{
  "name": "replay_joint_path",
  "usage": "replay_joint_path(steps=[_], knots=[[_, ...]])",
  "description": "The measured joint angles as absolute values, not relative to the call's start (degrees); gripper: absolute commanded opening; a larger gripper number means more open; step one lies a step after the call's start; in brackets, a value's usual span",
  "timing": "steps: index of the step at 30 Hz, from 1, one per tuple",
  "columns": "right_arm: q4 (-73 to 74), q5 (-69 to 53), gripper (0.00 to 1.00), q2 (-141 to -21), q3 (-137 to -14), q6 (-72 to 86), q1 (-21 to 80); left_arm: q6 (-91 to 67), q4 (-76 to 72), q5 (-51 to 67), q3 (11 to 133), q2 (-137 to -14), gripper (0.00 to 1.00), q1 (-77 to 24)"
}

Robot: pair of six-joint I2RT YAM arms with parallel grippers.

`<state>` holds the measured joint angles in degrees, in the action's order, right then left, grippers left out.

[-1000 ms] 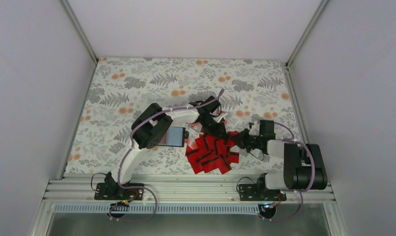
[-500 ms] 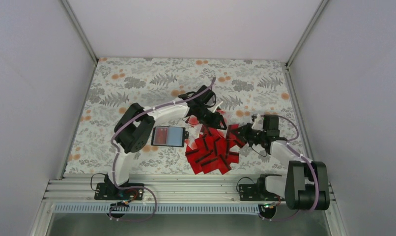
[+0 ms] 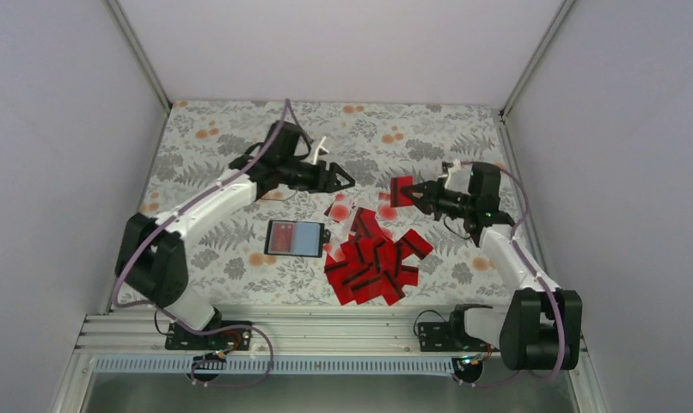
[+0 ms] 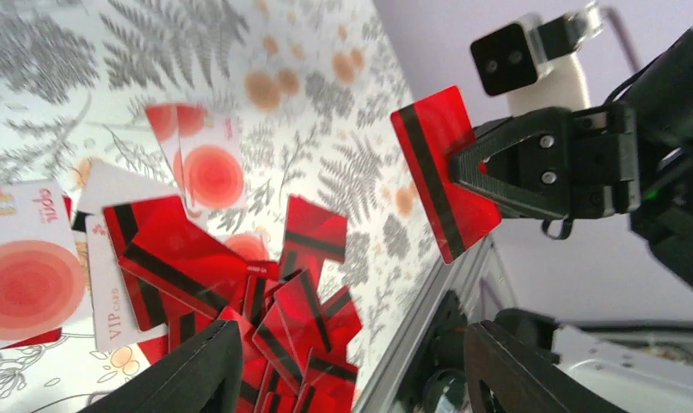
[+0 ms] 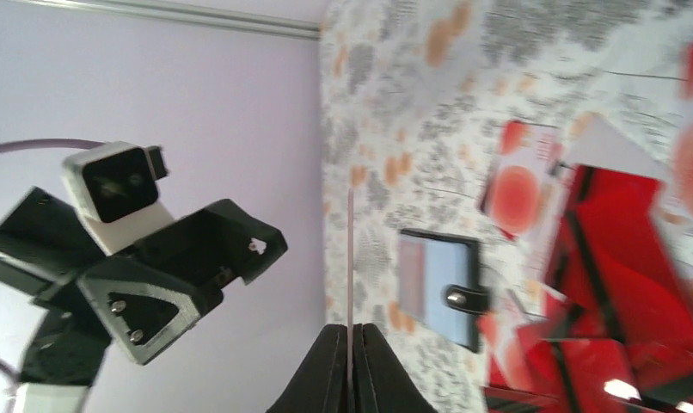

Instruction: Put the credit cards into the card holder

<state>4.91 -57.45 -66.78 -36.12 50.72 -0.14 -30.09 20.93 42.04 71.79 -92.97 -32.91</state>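
On the floral surface point(image 3: 214, 146), credit cards point(image 3: 373, 262) lie heaped just right of the open card holder point(image 3: 296, 238), the lower ones half hidden. Beyond the holder the left end effector point(image 3: 341, 176) gapes empty. Right of that, the right end effector point(image 3: 415, 193) pinches one card point(image 3: 401, 190) aloft, roughly flat, its stripe facing the left one.

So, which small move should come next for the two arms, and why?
Probably the left gripper should ease toward the red card that the right gripper holds raised, to take it. Its jaws stand open and face the card, and the card holder lies open on the left arm's side.
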Motion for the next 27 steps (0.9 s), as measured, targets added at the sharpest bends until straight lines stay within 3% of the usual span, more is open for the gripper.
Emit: replay_joint_path(steps=[4,18,27], knots=[[3.5,-59.6,0.04,-68.9,-42.5,55.0,2.3,-31.8,19.3,43.5,71.2,-87.0,0.72,-29.4],[-6.0,-58.1,0.04,-81.8,-65.0,72.1,20.0,-49.1,3.3,49.4,65.9,-75.4,0.65,-21.1],[-9.7,-55.4,0.04,-88.2,-73.6,80.6,25.5,-60.3,-7.1,48.6,60.7,-70.5,0.54,-20.6]])
